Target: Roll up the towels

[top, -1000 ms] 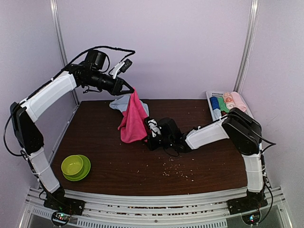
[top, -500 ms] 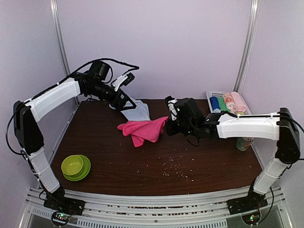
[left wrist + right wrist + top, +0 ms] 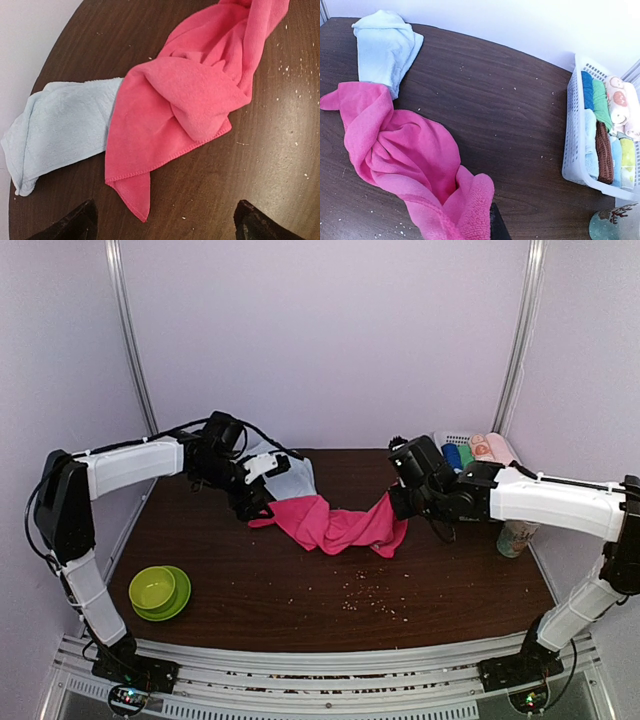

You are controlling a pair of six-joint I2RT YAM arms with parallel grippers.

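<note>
Magenta-pink cloth towel (image 3: 335, 525) runs left-right: my right gripper (image 3: 398, 510) pinches its right end, left gripper (image 3: 252, 506) gapes empty over the left corner.

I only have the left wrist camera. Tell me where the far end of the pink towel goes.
Observer: The right gripper is shut on that end of the pink towel, which is bunched at its fingers.
Operator: Report what stands to the right of that gripper.
Observer: A white basket of small rolled cloths, at the far right corner of the table.
Operator: Now give me the near left corner.
Observer: A green bowl sits there, well clear of the pink towel.
</note>
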